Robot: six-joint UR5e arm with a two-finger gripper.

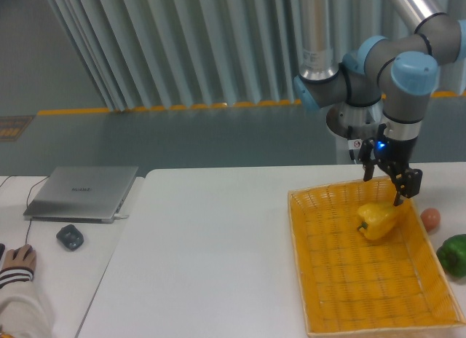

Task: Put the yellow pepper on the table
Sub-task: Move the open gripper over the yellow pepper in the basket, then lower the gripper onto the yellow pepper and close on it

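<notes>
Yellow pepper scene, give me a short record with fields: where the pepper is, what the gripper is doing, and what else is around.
pepper: yellow pepper inside the yellow woven basket, upper right part
gripper: gripper just above the pepper, open
table: white table, basket standing on its right side
right of basket: reddish-orange fruit, green pepper
left desk: closed laptop, a person's hand

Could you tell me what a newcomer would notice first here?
Probably the yellow basket at the right of the white table, with the yellow pepper lying in its far part. The gripper hangs right above the pepper, fingers pointing down. A green pepper sits outside the basket's right rim.
</notes>
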